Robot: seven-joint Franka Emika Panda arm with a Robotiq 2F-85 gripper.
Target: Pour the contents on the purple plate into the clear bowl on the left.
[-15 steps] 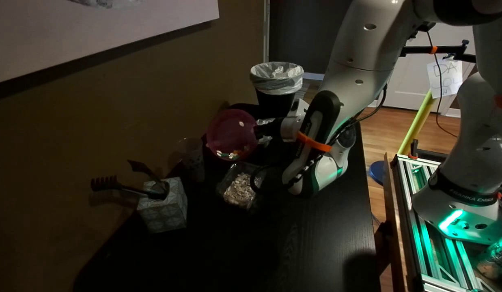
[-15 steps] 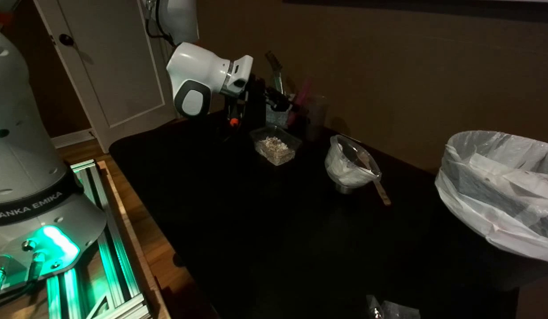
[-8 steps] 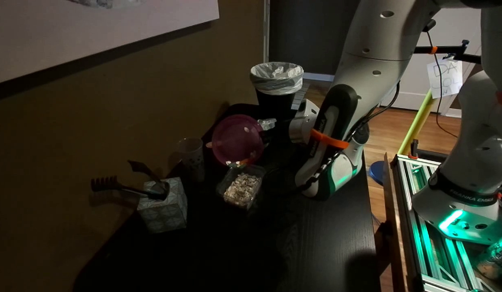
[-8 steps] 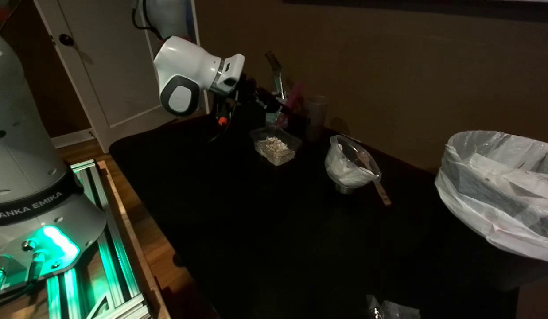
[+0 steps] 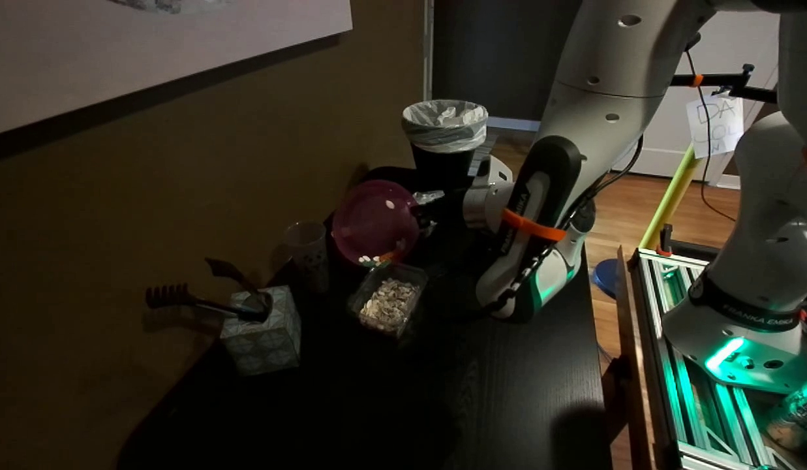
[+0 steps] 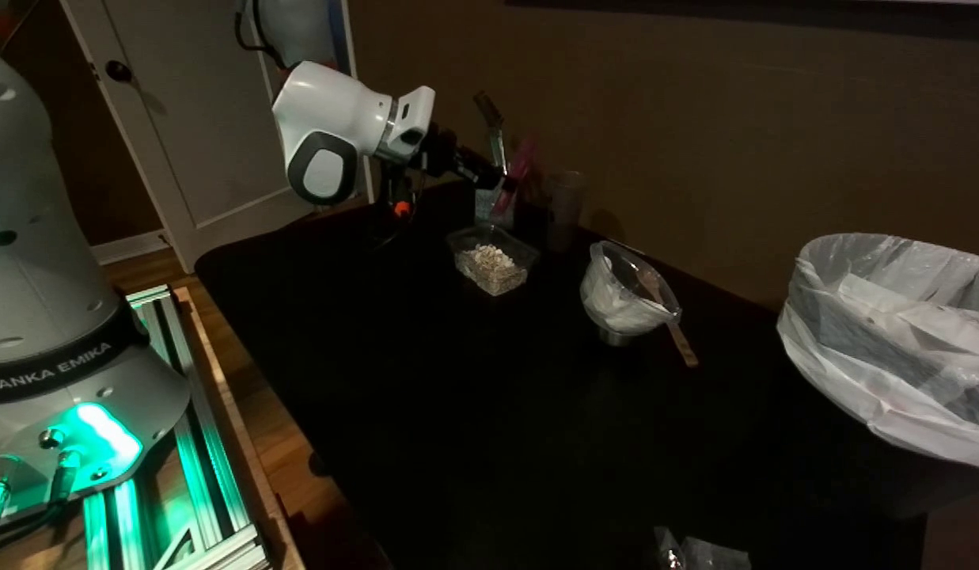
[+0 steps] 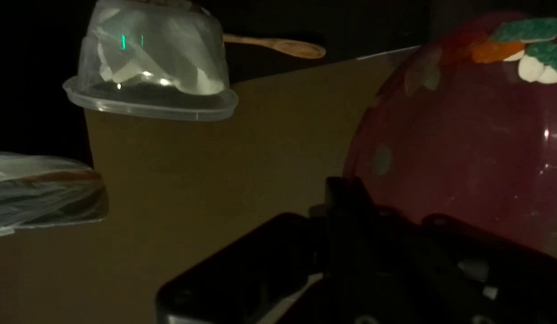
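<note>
The purple plate (image 5: 375, 220) is held in the air, steeply tilted; it also shows nearly edge-on (image 6: 521, 162) and in the wrist view (image 7: 463, 148). My gripper (image 7: 343, 184) is shut on its rim; the fingertips also show in both exterior views (image 5: 421, 212) (image 6: 507, 184). Several small green, white and orange pieces (image 7: 535, 49) lie along the plate's low edge, and a pale one sits higher up. That edge appears just over the far rim of a clear square bowl (image 5: 419, 282) holding pale flakes (image 5: 389, 307). The square bowl (image 6: 521, 257) is out of the wrist view.
A round clear bowl (image 6: 600, 293) with white contents and a wooden spoon (image 6: 683, 344) stands on the black table. A patterned tissue box (image 5: 263, 336) with utensils and a clear cup (image 5: 307, 251) stand by the wall. A lined bin (image 5: 445, 127) is at the table's end.
The arm and plate shifted left in an exterior view and the plate's tilt changed. The plate dipped, then rose slightly. The pieces now sit at its lower rim, nearer the square bowl.
</note>
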